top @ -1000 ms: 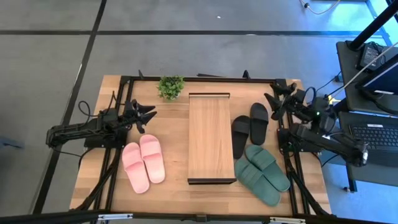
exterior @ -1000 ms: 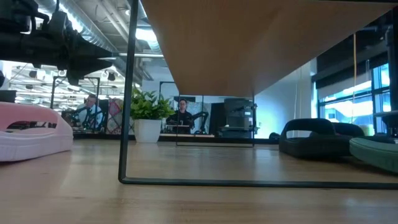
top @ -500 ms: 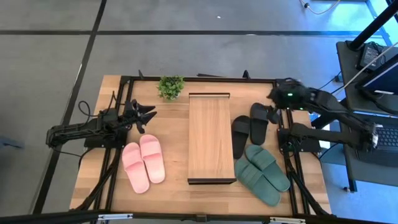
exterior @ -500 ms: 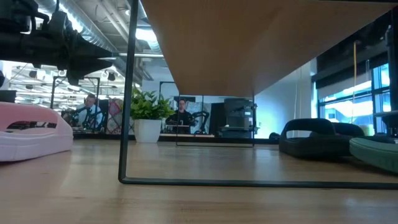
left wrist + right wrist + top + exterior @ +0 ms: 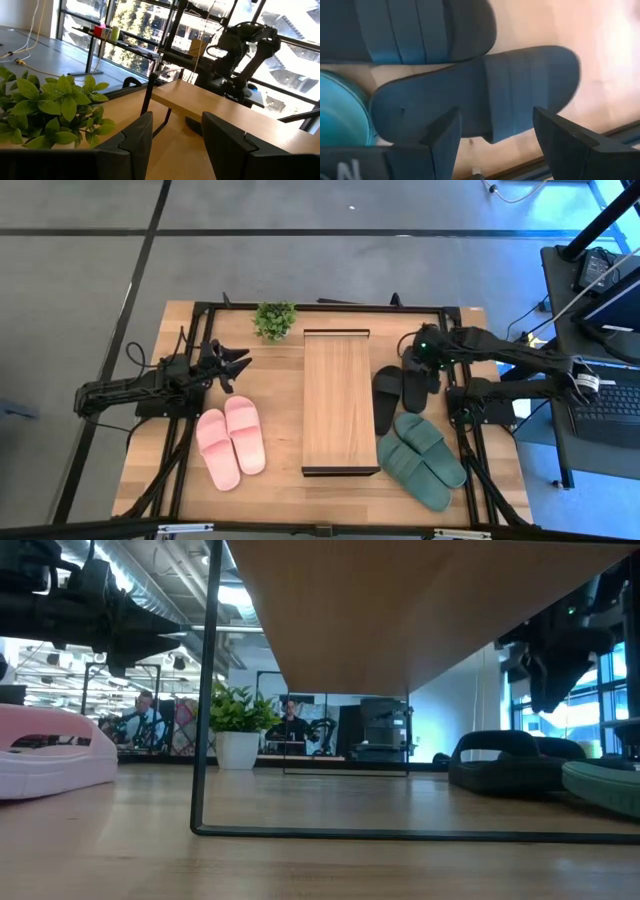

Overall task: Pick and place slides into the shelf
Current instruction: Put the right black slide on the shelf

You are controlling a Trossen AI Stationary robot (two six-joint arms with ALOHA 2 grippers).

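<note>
The left gripper [image 5: 238,366] waits well to the left of the shelf [image 5: 336,400], level with its far half, fingers spread and holding nothing; in its wrist view the two dark fingers [image 5: 137,137] stand apart with bare tabletop between them.

The pink slides [image 5: 231,440] lie side by side on the table [image 5: 275,485] — left of the shelf, beside its near half, just on the near side of the left gripper. In the low view one pink slide [image 5: 50,748] rests flat at the left edge.

A plant [image 5: 274,319] stands just off the shelf's far left corner.

The shelf itself runs lengthwise down the middle of the table, its plank top bare; from the low view its plank [image 5: 400,600] hangs overhead on a thin dark frame.

Just right of the shelf, by its far half, lie the black slides [image 5: 402,388]. The right gripper [image 5: 428,362] hovers over the outer black slide — its fingers [image 5: 445,137] spread wide, straddling a black slide [image 5: 485,95] without touching it.

The green slides [image 5: 422,458] lie right of the shelf's near half, just beside the black pair.
</note>
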